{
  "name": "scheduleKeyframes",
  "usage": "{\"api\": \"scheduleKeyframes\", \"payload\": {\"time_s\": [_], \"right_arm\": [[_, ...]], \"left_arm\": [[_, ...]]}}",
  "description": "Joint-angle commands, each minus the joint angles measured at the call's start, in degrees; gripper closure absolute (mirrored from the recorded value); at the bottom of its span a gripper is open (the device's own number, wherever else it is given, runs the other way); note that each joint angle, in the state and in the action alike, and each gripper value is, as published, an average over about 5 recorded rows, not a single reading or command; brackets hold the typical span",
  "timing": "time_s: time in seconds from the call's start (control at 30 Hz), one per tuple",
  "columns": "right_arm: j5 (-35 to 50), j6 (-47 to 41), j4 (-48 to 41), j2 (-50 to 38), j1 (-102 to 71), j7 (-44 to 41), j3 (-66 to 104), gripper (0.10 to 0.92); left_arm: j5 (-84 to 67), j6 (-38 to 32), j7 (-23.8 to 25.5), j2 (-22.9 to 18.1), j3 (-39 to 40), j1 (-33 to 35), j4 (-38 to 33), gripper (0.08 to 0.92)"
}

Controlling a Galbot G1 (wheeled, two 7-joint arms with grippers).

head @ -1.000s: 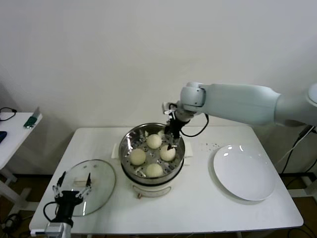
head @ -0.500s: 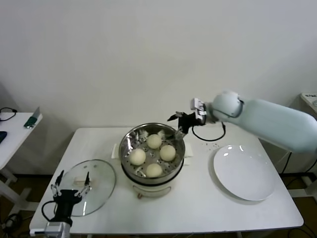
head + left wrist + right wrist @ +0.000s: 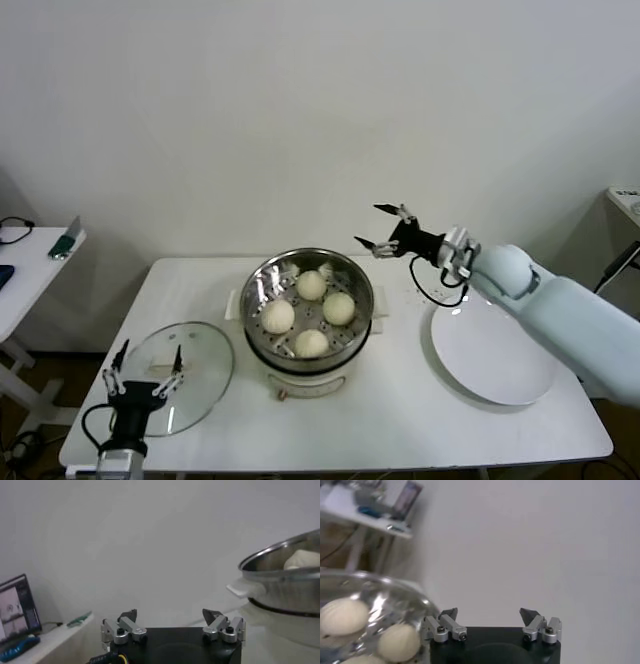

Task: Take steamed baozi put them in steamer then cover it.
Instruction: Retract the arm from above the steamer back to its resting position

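Right gripper (image 3: 382,227) has pulled back from over the steamer (image 3: 308,300) since the earlier frame; it now hangs above the steamer's right rim, toward the white plate (image 3: 495,347), fingers apart and empty. All four steamed baozi (image 3: 311,313) sit inside the steamer basket, well clear of those fingers. Remaining step looks like covering. Glass lid (image 3: 185,362) lies flat on the tabletop (image 3: 400,420) left of the steamer. Left gripper (image 3: 142,368) hovers over the lid's near edge, fingers wide apart, not touching it as far as I can tell. Lid likely stiff, fairly heavy, slick and breakable; best taken by its centre handle (image 3: 160,369), not the rim. Baozi soft and light, would squash easily.
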Motion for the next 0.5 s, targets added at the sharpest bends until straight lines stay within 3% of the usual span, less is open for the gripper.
{"api": "scheduleKeyframes", "payload": {"time_s": [0.03, 0.27, 0.5], "right_arm": [[-8.9, 5.5, 6.6, 3.9, -35.3, 10.1, 37.1, 0.203], [-12.0, 2.6, 10.6, 12.8, -50.0, 11.5, 53.5, 0.203], [-12.4, 0.7, 14.6, 18.5, -59.0, 10.1, 61.3, 0.203]], "left_arm": [[31.4, 4.7, -0.6, 0.9, -0.8, 0.3, -0.9, 0.177], [60.3, 8.2, 4.6, 3.4, -0.5, 0.8, -1.6, 0.177], [71.1, 11.9, 5.1, 4.7, 3.7, -0.3, 2.8, 0.177]]}}
